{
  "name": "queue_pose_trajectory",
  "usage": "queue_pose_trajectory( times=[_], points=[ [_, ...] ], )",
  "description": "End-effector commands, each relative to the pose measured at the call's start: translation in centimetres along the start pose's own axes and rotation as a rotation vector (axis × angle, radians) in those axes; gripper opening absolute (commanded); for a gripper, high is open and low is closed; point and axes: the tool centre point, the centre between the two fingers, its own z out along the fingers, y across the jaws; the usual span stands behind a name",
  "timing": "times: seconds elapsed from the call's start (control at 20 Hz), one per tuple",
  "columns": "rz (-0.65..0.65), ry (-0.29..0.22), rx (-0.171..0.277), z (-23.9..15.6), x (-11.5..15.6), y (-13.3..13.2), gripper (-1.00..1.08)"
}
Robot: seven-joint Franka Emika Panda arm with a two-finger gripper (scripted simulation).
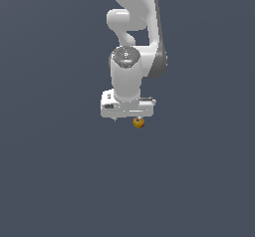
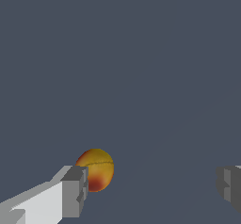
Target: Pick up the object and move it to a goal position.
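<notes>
The object (image 2: 96, 168) is a small yellow-orange ball with red blotches, resting on the dark grey floor. In the wrist view one grey fingertip (image 2: 74, 191) covers its edge, and the other fingertip (image 2: 229, 184) stands far off at the frame's side. My gripper (image 2: 152, 189) is open with a wide gap and nothing is held. In the exterior view the object (image 1: 139, 123) peeks out just under the white hand, toward the exterior view's right. The gripper (image 1: 127, 115) hangs low over the floor there, its fingers mostly hidden by the hand.
The white arm (image 1: 134, 42) rises behind the hand toward the top of the exterior view. The floor (image 1: 60, 181) is a plain dark grey surface with no other object in view.
</notes>
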Motion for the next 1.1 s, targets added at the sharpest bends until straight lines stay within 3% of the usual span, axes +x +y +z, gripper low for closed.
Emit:
queue_pose_trajectory(
  times=[0.0,0.6,1.05],
  points=[
    [0.000,0.000,0.000,0.0,0.0,0.0,1.00],
    [0.001,-0.001,0.005,-0.2,0.3,1.9,1.00],
    [-0.041,0.000,0.002,0.2,0.1,1.5,1.00]
  ],
)
